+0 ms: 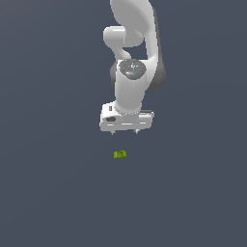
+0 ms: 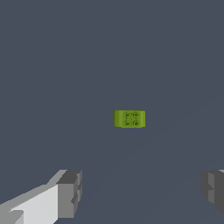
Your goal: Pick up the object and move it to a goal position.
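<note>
Hanging with fingers pointed straight down and spread wide apart, my gripper holds nothing. My wrist and white arm rise upright above it. The object (a small olive-green block) lies on the dark floor, well clear below my fingertips.

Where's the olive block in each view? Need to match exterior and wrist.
Exterior view: the olive block lies on the grey floor, just below the gripper in the picture, clear of it.
Wrist view: the block sits near picture centre, beyond the two grey fingertips.
Shared landmark: the open gripper.
</note>
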You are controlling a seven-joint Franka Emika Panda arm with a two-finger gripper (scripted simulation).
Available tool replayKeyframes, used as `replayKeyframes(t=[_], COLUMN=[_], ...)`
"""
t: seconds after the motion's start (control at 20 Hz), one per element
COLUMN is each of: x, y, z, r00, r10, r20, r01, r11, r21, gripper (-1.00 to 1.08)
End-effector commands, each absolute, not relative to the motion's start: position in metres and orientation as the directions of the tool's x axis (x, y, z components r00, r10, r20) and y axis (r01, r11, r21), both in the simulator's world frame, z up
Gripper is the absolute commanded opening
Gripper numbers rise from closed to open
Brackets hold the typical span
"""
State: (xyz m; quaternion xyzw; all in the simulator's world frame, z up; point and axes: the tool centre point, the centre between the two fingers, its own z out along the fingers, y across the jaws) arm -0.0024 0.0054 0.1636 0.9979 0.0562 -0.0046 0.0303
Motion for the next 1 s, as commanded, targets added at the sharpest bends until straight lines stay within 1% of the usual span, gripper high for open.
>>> replayKeyframes(t=[0.0, 0.45, 0.95], x=[-0.002, 0.000, 0.006], y=[0.004, 0.004, 0.002], z=[0.163, 0.157, 0.141], r00=[0.994, 1.000, 0.973], r10=[0.107, 0.013, -0.231], r20=[-0.013, -0.009, -0.004], r01=[0.107, 0.014, -0.231], r11=[-0.992, -0.999, -0.972], r21=[0.060, 0.052, 0.035], gripper=[1.00, 1.00, 1.00])
